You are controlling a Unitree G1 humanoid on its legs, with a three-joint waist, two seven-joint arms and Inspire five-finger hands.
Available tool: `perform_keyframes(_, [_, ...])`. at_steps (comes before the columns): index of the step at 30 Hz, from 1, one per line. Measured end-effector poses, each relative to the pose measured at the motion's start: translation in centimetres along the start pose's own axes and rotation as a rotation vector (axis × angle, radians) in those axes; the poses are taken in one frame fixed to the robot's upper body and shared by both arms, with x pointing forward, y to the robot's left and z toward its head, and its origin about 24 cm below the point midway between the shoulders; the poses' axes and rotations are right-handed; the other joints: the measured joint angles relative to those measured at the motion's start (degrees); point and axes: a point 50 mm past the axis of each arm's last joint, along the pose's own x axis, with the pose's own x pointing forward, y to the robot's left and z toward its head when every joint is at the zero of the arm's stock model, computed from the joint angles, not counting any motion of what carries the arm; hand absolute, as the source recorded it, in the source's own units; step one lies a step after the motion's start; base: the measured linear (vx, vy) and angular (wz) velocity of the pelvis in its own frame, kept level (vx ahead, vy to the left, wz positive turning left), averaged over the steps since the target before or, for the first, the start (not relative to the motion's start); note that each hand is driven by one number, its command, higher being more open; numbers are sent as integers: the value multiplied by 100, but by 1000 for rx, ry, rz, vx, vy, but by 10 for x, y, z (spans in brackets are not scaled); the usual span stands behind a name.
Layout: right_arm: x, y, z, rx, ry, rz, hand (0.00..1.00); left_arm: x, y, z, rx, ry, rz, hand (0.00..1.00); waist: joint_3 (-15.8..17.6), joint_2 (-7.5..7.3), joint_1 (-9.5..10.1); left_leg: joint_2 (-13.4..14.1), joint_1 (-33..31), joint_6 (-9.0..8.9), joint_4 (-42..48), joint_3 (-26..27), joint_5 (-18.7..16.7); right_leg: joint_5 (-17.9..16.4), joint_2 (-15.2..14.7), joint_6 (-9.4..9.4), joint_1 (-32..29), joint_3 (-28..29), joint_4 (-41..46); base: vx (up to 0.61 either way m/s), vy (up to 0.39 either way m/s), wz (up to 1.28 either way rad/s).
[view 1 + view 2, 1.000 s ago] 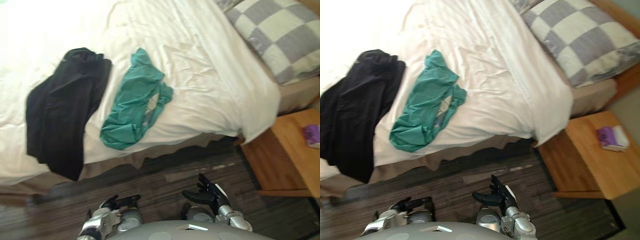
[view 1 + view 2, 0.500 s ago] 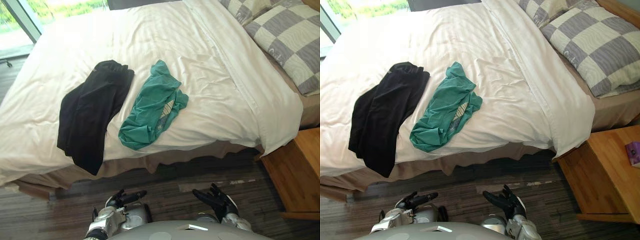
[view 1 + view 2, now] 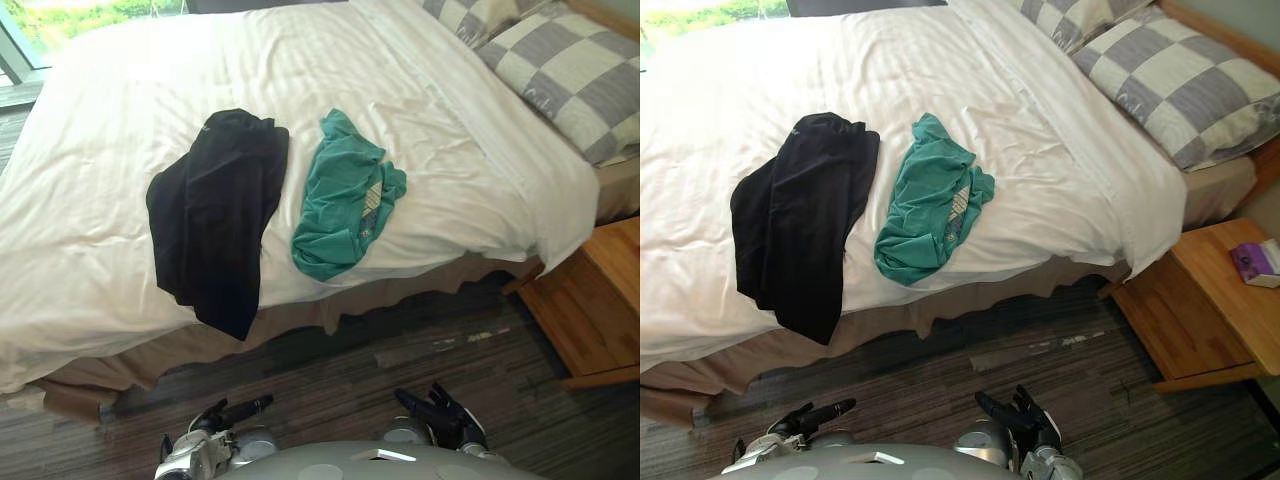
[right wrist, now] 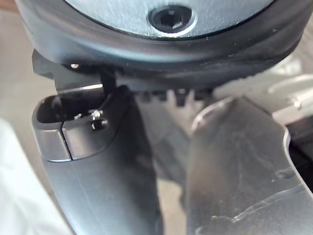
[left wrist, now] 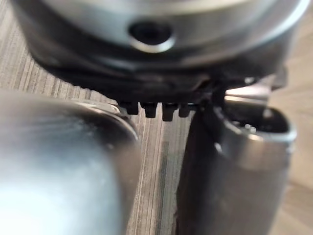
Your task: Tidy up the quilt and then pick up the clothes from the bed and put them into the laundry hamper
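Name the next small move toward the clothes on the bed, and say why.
Probably raise the left hand toward the black garment, whose end hangs over the bed's near edge. That hand and the right hand are low above the floor, open and empty, and the quilt looks flat.

Strong daylight pours in from the window (image 3: pixel 60 12) at the far left corner and bleaches the white striped quilt (image 3: pixel 700 90) almost blank on that side. Nearer the grey-and-cream checked pillows (image 3: pixel 1180 85) its creases cast soft shadows. The dark plank floor (image 3: pixel 400 345) lies dim, darkest under the overhanging edge of the bed (image 3: pixel 300 322). The black garment (image 3: pixel 215 215) swallows light and shows little fold detail.
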Motion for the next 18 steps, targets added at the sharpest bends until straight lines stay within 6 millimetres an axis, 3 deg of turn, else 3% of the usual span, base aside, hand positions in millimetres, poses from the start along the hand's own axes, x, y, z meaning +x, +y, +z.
perform_keyframes(1, [1, 0, 6, -95, 1, 29, 100, 0, 0, -2, 0, 6, 7, 100, -9, 49, 5, 76, 75, 16, -271, 144, 176, -399, 195, -161, -178, -456, 409, -41, 52, -50])
perform_keyframes(2, [2, 4, 7, -133, 3, 54, 100, 0, 1, -2, 10, 14, 11, 100, -12, 64, -57, 101, 90, 14, -425, 142, 286, -695, 335, -88, -230, -434, 540, -49, 25, -18])
perform_keyframes(3, [4, 8, 13, -167, -20, 80, 100, 1, -3, -2, 39, 35, 4, 100, 20, 141, -168, 168, 120, 38, -738, 69, 509, -1024, 591, -33, -369, -48, 608, -65, -13, 33])
perform_keyframes(4, [5, 14, 17, -172, -38, 98, 100, 1, -7, 0, 66, 50, -3, 100, 8, 153, -261, 170, 161, 110, -1044, -75, 656, -1133, 813, 19, -495, 419, 725, -66, -51, 54])
perform_keyframes(5, [6, 16, 19, -172, -45, 99, 100, 2, -10, 3, 80, 57, -4, 100, -31, 131, -259, 162, 182, 127, -1200, -189, 674, -1241, 893, 169, -551, 586, 816, -56, -95, 46])
perform_keyframes(6, [6, 15, 18, -157, -43, 95, 100, 3, -14, 4, 86, 56, -7, 100, -68, 179, -209, 153, 182, 259, -1327, -234, 747, -1314, 924, 177, -631, 597, 869, -8, -101, 25])
perform_keyframes(7, [6, 14, 21, -136, -48, 90, 100, 4, -20, 6, 91, 55, -23, 100, -64, 204, -149, 76, 105, 446, -1312, -235, 883, -1327, 946, 188, -671, 650, 819, 12, -88, 16])
perform_keyframes(10, [5, 14, 17, -121, -36, 66, 100, 4, -28, 5, 111, 66, -31, 100, -97, 218, -226, -152, 20, 698, -1269, -137, 1062, -1280, 857, 226, -371, 493, 539, 72, -37, 50])
perform_keyframes(12, [6, 14, 14, -113, -12, 57, 100, 3, -28, 2, 94, 64, -33, 100, -135, 205, -178, -199, 102, 689, -1362, -164, 1075, -1209, 851, 233, -269, 511, 488, 153, 4, 20])
perform_keyframes(15, [6, 18, -1, -38, 36, 26, 100, 2, -18, 3, 87, 59, -11, 100, -237, -40, -77, -247, 218, 689, -1359, -172, 1075, -1155, 848, 163, 19, 544, 194, 131, 8, 8])
perform_keyframes(16, [2, 21, -12, 28, 30, 7, 100, 3, -19, -1, 83, 67, -15, 100, -198, -106, -64, -477, 651, 366, -1759, -127, 1050, -969, 864, 219, 574, 1130, -617, 42, -2, 4])
perform_keyframes(18, [2, 21, -12, 27, 29, 7, 100, 3, -19, -1, 83, 67, -15, 100, -196, -106, -64, -478, 651, 374, -1758, -127, 1046, -969, 864, 220, 574, 1130, -617, 0, 0, 0])
